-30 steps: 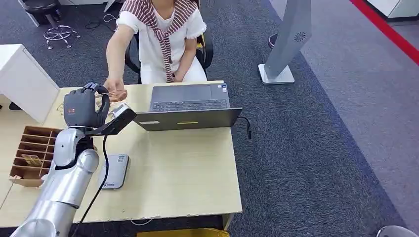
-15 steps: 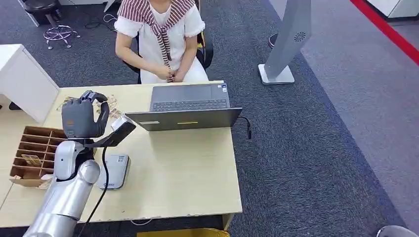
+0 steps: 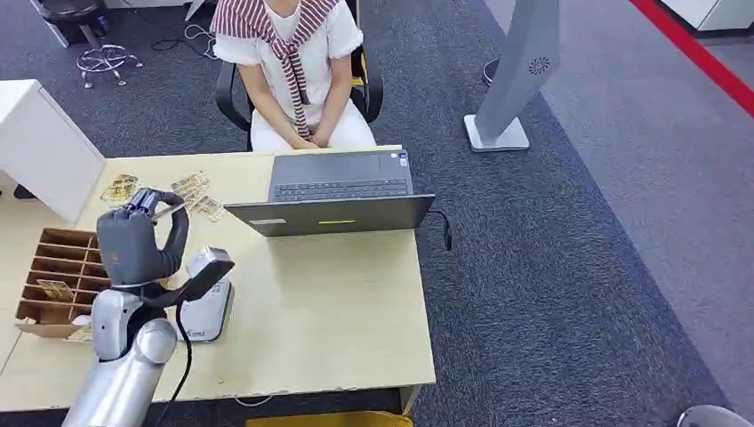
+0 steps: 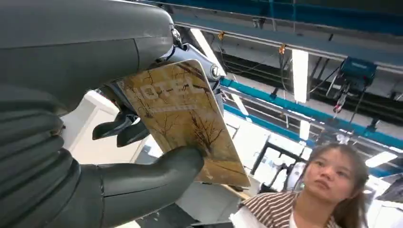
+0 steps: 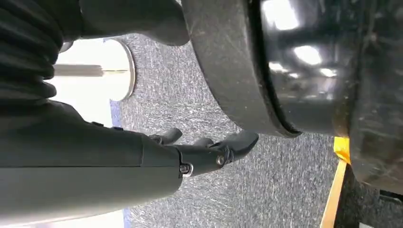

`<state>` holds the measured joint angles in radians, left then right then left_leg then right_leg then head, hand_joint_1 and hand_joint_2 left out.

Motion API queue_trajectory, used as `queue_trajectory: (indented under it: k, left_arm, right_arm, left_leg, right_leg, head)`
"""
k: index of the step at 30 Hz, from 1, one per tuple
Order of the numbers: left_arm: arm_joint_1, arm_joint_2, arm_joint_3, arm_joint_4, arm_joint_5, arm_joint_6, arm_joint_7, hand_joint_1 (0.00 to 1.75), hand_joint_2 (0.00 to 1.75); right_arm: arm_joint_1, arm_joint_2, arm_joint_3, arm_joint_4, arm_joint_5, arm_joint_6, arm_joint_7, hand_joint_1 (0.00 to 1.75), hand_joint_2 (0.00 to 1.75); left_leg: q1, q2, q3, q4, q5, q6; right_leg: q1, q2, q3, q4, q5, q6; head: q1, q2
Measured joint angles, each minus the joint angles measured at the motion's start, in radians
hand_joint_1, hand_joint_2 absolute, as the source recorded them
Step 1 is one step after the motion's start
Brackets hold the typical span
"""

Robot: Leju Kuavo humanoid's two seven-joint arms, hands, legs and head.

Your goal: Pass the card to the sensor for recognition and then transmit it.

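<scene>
- Left hand now holds a card btw thumb and fingers, pulled back from the person.
- Next, I think: card to the sensor.
- Right hand hangs, fingers loosely apart, holding nothing.

The left hand has drawn back, apparently holding a card.

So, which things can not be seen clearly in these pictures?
- Card reader, head view: partly hidden by the left hand and wrist camera.
- Card, left wrist view: print too blurred to read.
- Right hand, right wrist view: fingers apart; nothing seen in it.
- Divided box, head view: contents too small.
</scene>
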<state>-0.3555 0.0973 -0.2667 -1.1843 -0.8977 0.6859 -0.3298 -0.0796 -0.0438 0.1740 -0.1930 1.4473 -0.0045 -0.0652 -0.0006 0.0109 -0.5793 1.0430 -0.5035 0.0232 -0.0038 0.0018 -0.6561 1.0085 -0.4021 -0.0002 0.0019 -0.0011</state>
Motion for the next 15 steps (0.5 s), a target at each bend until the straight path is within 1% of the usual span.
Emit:
queue_trajectory:
  k: [4,6,7,9,12,15]
  left_arm:
    - [0.125,-0.009,0.06,-0.098,0.069,0.007,-0.134,1.75,1.75]
    - [0.177,-0.022,0.099,-0.134,0.095,0.007,-0.188,1.75,1.75]
    - [0.202,-0.029,0.117,-0.146,0.105,0.007,-0.204,1.75,1.75]
    - [0.245,-0.037,0.15,-0.161,0.127,0.007,-0.216,1.75,1.75]
    - [0.29,-0.039,0.178,-0.158,0.142,0.007,-0.216,1.75,1.75]
    - [0.326,-0.039,0.203,-0.131,0.165,0.007,-0.22,1.75,1.75]
  right_arm:
    - [0.006,-0.003,-0.001,0.001,-0.008,-0.015,-0.002,0.0,1.75]
    - [0.008,-0.005,-0.001,0.001,-0.009,-0.018,-0.006,0.0,1.75]
    - [0.01,-0.007,-0.002,0.001,-0.01,-0.02,-0.01,0.0,1.75]
    - [0.012,-0.009,-0.003,0.001,-0.012,-0.023,-0.012,0.0,1.75]
    - [0.016,-0.011,-0.005,0.001,-0.023,-0.027,-0.012,0.0,1.75]
    - [0.018,-0.012,-0.007,0.001,-0.026,-0.03,-0.011,0.0,1.75]
  left_leg:
    - [0.0,0.0,0.0,0.0,-0.001,0.001]
    - [0.0,0.0,0.0,0.0,-0.002,0.001]
    - [0.0,0.0,0.0,0.0,-0.002,0.001]
    - [0.0,0.0,0.0,0.0,-0.002,0.002]
    - [0.0,0.0,0.0,0.0,-0.002,0.002]
    - [0.0,0.0,0.0,0.0,-0.002,0.002]
  right_leg:
    - [0.0,0.0,0.0,0.0,-0.001,0.001]
    - [0.0,0.0,0.0,0.0,-0.001,0.001]
    - [0.0,0.0,0.0,0.0,-0.001,0.001]
    - [0.0,0.0,0.0,-0.001,-0.001,0.001]
    - [0.0,0.0,0.0,-0.001,-0.001,0.001]
    - [0.0,0.0,0.0,-0.001,-0.001,0.001]
  head:
    - [0.0,0.0]
    - [0.0,0.0]
    - [0.0,0.0]
    - [0.0,0.0]
    - [0.001,0.0]
    - [0.0,0.0]
